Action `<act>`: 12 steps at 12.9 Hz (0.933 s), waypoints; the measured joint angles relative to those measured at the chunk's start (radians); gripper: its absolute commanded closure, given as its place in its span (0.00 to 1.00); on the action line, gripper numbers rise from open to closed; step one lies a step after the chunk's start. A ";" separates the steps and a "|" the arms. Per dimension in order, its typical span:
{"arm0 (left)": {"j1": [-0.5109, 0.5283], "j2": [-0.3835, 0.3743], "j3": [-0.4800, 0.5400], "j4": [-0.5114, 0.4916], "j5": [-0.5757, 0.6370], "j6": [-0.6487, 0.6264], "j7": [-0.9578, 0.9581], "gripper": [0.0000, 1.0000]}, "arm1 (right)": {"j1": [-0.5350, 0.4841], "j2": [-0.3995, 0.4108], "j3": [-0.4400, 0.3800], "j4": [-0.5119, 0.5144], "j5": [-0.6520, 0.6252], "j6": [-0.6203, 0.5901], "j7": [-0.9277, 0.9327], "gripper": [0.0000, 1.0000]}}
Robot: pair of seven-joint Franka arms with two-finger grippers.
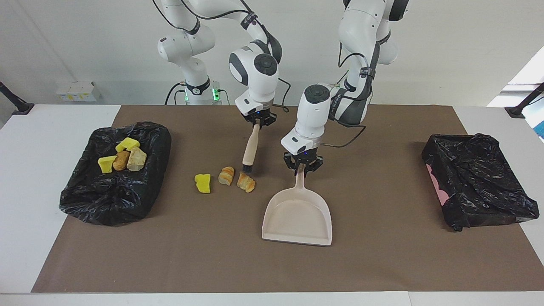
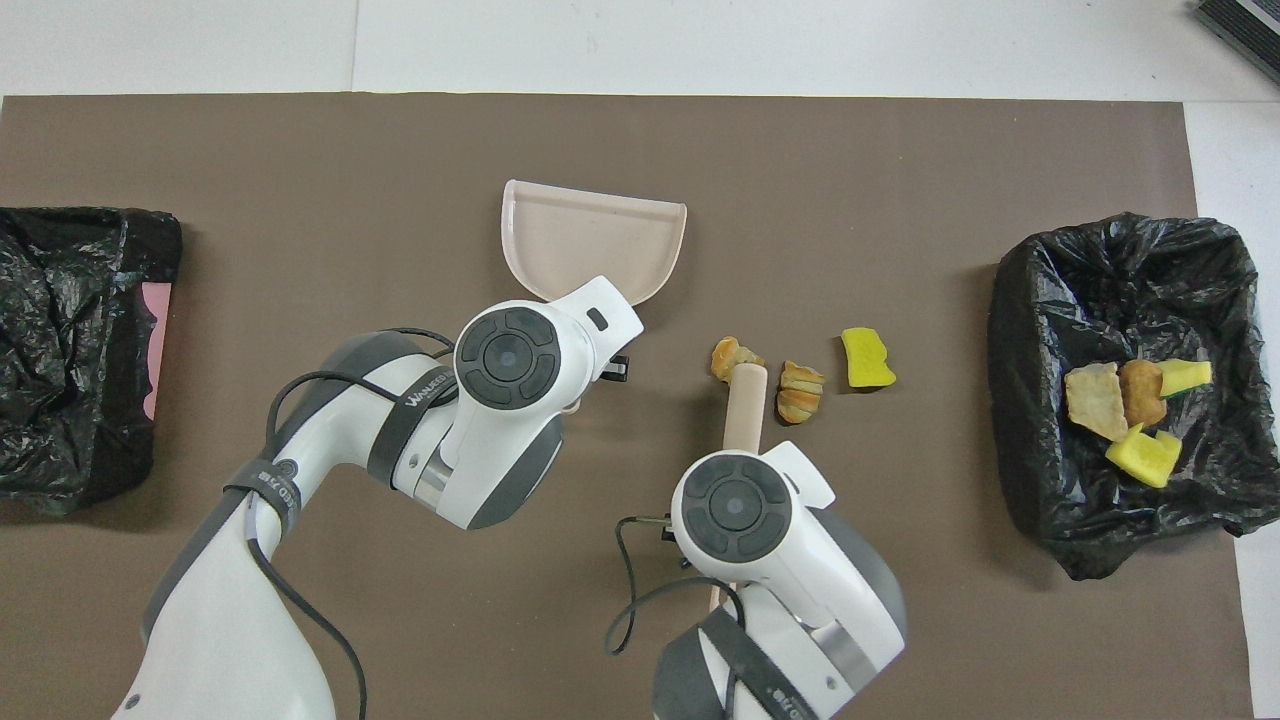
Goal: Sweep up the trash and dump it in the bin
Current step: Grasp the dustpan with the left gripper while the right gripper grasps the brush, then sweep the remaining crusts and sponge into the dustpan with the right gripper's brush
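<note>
Three pieces of trash lie in a row mid-mat: a yellow sponge chunk (image 1: 203, 183) (image 2: 866, 358) and two croissant pieces (image 1: 226, 175) (image 1: 246, 182) (image 2: 800, 390). My right gripper (image 1: 257, 121) is shut on the beige brush (image 1: 250, 146) (image 2: 745, 405), whose black bristles hang at the croissant piece closest to the dustpan. My left gripper (image 1: 302, 165) is shut on the handle of the beige dustpan (image 1: 297, 216) (image 2: 590, 240), which sits slightly turned beside the trash. The black-lined bin (image 1: 114, 195) (image 2: 1120, 300) at the right arm's end holds several scraps (image 1: 123, 158).
A second container wrapped in a black bag (image 1: 478, 187) (image 2: 70, 340) sits at the left arm's end of the brown mat (image 1: 382, 263). White table shows around the mat.
</note>
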 measured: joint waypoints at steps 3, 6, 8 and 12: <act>0.025 -0.041 0.008 0.011 0.004 -0.076 0.251 1.00 | -0.127 0.025 -0.001 0.044 -0.127 -0.030 -0.063 1.00; 0.053 -0.084 0.010 0.011 0.005 -0.185 0.509 1.00 | -0.266 0.052 -0.001 0.045 -0.181 -0.036 -0.230 1.00; 0.055 -0.097 0.009 0.010 0.007 -0.235 0.724 1.00 | -0.352 0.064 -0.002 0.039 -0.182 -0.036 -0.374 1.00; 0.056 -0.101 0.009 -0.005 0.007 -0.261 1.102 1.00 | -0.440 0.069 0.000 0.033 -0.180 -0.036 -0.586 1.00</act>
